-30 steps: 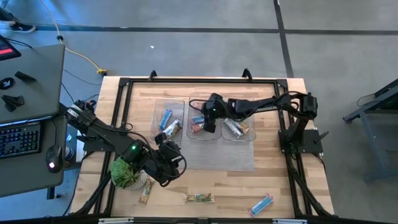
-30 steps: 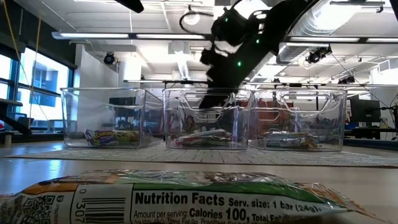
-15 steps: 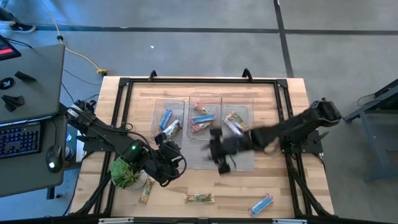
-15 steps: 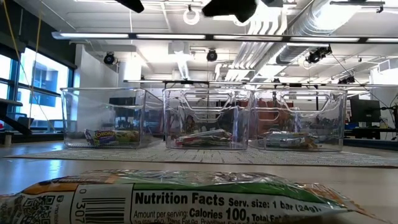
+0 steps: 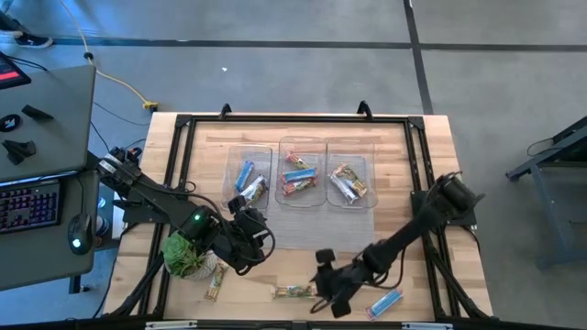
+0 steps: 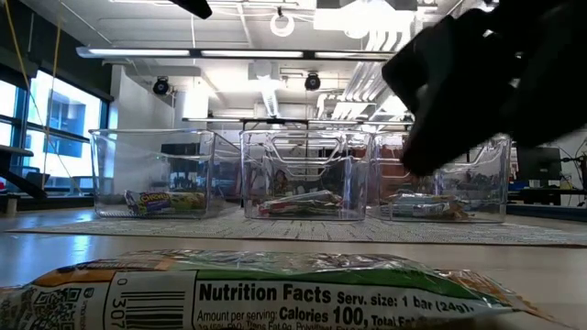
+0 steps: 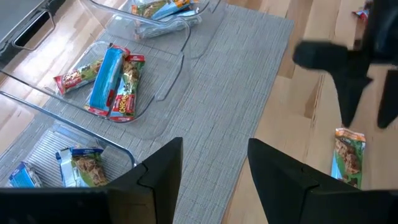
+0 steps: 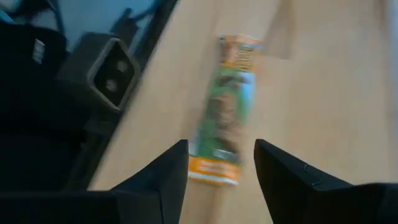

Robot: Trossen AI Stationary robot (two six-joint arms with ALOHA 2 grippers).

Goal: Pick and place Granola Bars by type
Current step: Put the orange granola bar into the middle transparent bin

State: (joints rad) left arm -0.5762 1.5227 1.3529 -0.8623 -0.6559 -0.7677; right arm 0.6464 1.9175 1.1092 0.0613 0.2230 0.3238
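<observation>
A green-yellow granola bar (image 5: 294,292) lies flat on the bare wood at the table's near edge, with the right gripper (image 5: 323,295) just to its right, its fingers spread and holding nothing; through the blur the bar seems to lie ahead of the gap rather than in it. More bars sit sorted in three clear trays (image 5: 302,147) on the grey mat (image 5: 303,234) at the far middle, while a blue bar (image 5: 386,300) lies near-right and another bar (image 5: 215,280) near-left beside the plant (image 5: 185,255). The left gripper (image 5: 249,218) waits over the mat's left edge, fingers apart and empty.

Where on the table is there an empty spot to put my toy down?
Bare wood lies between the trays and the table's far edge, and right of the grey mat. The near edge is crowded: plant, left gripper, right gripper, loose bars.
</observation>
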